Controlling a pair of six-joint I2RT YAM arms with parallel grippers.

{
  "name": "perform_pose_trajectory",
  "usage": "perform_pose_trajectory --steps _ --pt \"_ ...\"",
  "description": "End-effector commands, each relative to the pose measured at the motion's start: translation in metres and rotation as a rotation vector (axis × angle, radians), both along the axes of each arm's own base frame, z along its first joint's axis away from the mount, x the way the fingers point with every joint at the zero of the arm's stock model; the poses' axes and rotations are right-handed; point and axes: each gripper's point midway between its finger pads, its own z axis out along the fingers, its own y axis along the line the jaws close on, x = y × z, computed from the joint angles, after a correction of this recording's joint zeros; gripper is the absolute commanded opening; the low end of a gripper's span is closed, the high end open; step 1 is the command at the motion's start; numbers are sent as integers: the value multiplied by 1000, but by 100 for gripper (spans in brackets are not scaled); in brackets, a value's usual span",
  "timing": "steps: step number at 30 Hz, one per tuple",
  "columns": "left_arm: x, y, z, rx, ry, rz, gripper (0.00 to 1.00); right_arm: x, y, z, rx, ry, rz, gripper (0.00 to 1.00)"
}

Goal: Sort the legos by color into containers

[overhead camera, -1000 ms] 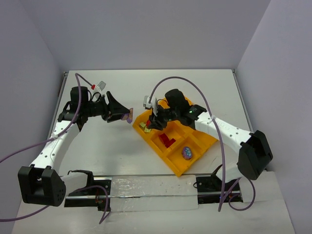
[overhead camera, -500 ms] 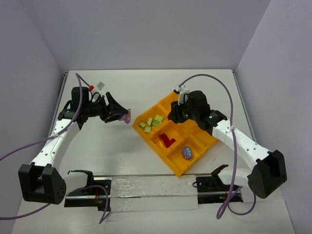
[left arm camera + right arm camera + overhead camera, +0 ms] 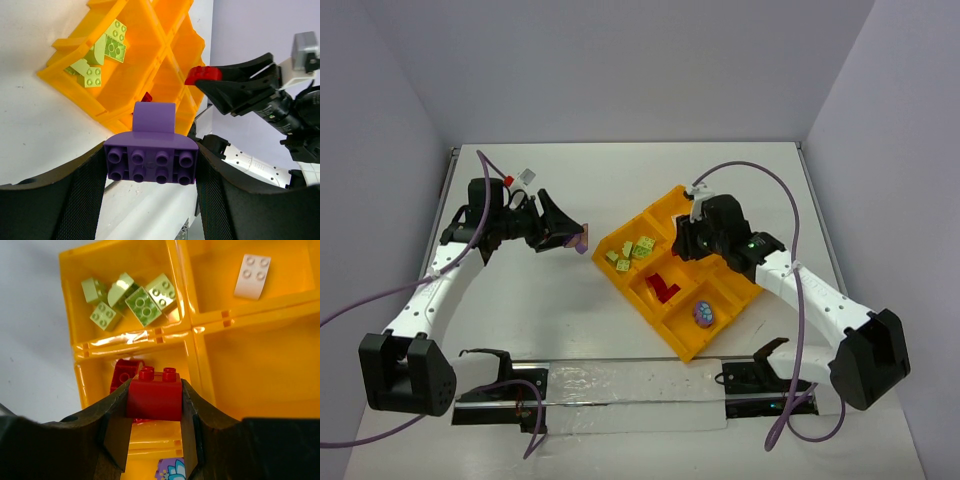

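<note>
**A:** The right pincer is clamped on a red brick. The red compartment lies straight beyond it, on the near side of the yellow-green legos.

**B:** The left pincer grips a purple brick broadside, left of the tray, over the tabletop. The top view hides the red brick; the right wrist view shows it.

Tray: orange-yellow. Brick cluster: yellow-green. Red brick. Purple brick. White brick. Printed piece: purple, pale flower pattern.
</note>
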Motion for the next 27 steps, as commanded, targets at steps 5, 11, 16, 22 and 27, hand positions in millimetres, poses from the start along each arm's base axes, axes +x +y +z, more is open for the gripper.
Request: perform_pose_trajectory --steps 5,11,16,22,27 --pt "12 -1 26 -16 -89 -2 0 -8 10 -11 -42 46 48 66" --pt "12 -1 26 -19 -84 -5 0 0 23 25 -31 -21 74 70" --pt "11 -1 27 -18 -89 -8 0 1 48 60 33 -79 157 68" --pt "11 -1 27 -24 -89 2 0 -10 101 103 143 -130 318 68" --pt "14 2 30 -16 -88 46 0 -14 142 122 274 -128 294 68"
